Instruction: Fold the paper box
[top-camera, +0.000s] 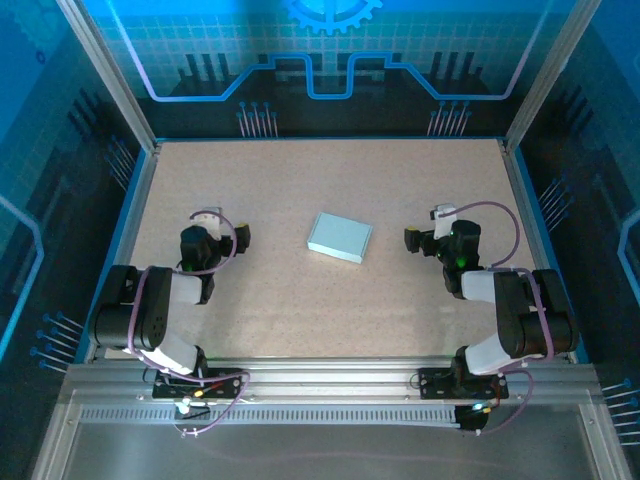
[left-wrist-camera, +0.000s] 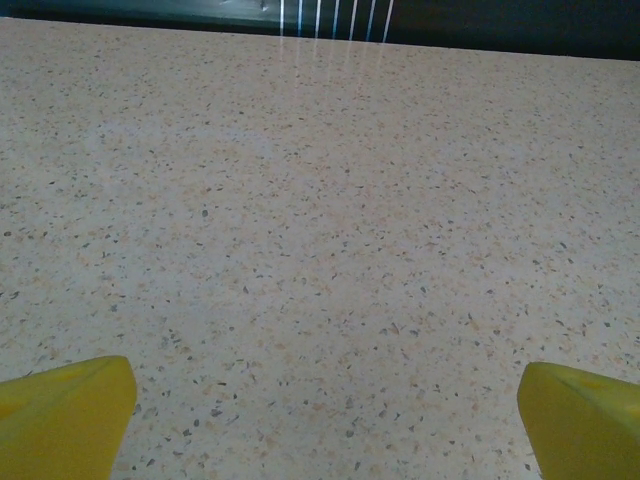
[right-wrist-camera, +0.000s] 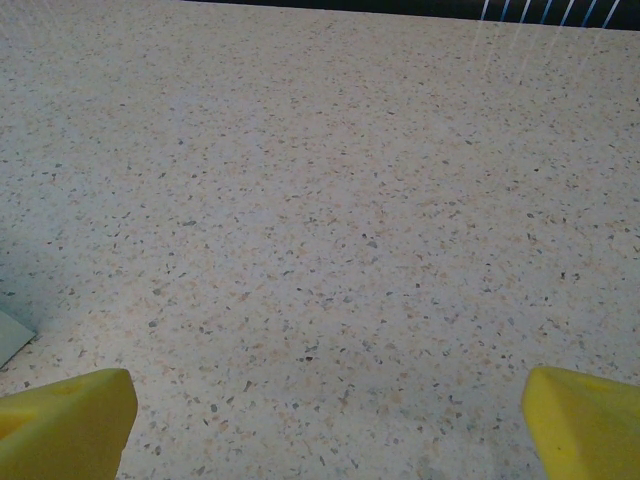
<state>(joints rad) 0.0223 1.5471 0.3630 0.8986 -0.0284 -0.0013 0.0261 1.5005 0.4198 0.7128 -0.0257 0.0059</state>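
The paper box (top-camera: 339, 238) is a pale light-blue slim rectangular box lying flat in the middle of the table, slightly turned. My left gripper (top-camera: 222, 224) hovers to its left, well apart from it, and stands open. In the left wrist view its yellow fingertips (left-wrist-camera: 60, 415) sit wide apart over bare tabletop. To the right of the box my right gripper (top-camera: 428, 226) is also open and apart from it. The right wrist view has its yellow fingers (right-wrist-camera: 585, 420) spread wide, and a pale corner of the paper box (right-wrist-camera: 10, 338) peeks in at the left edge.
The speckled beige table (top-camera: 300, 310) is framed by a metal rail at the near edge and blue patterned walls at the back and sides. Both arms are folded back near their bases.
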